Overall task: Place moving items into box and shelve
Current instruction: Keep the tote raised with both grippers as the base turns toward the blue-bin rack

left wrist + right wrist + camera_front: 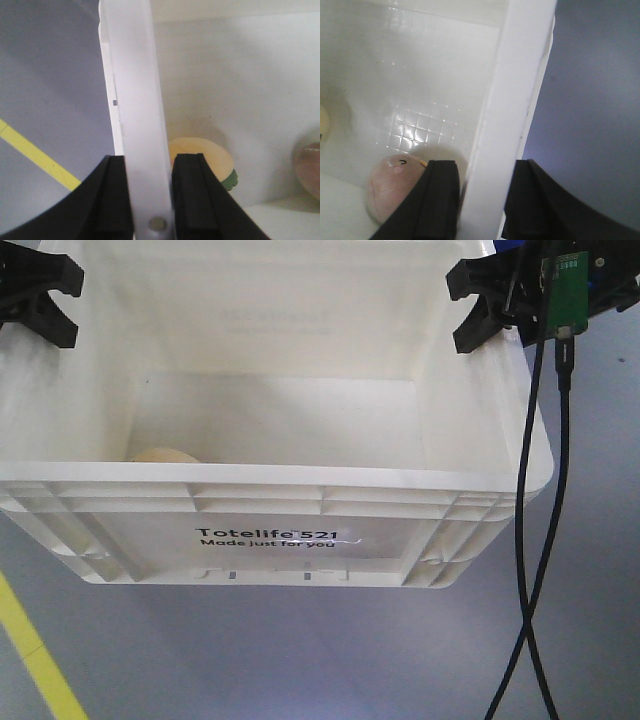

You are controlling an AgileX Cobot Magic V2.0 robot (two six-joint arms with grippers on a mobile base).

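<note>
The box (280, 537), a white tote printed "Totelife 521", hangs above the grey floor between my two grippers. My left gripper (40, 295) is shut on its left wall (140, 100), a black pad on each side. At the opposite side, my right gripper (490, 305) is shut on the right wall (512, 100). Both moving items lie inside on the bottom. The cream-yellow one (205, 155) sits near the left wall, and its top peeks over the front rim (165, 453). The reddish-brown one (390, 190) rests by the right wall, partly hidden behind a pad.
Grey floor (300, 660) lies below the box, with a yellow line (30, 640) at the lower left. Black cables (535, 540) hang from a green circuit board (565, 290) on the right arm, down past the box's right corner.
</note>
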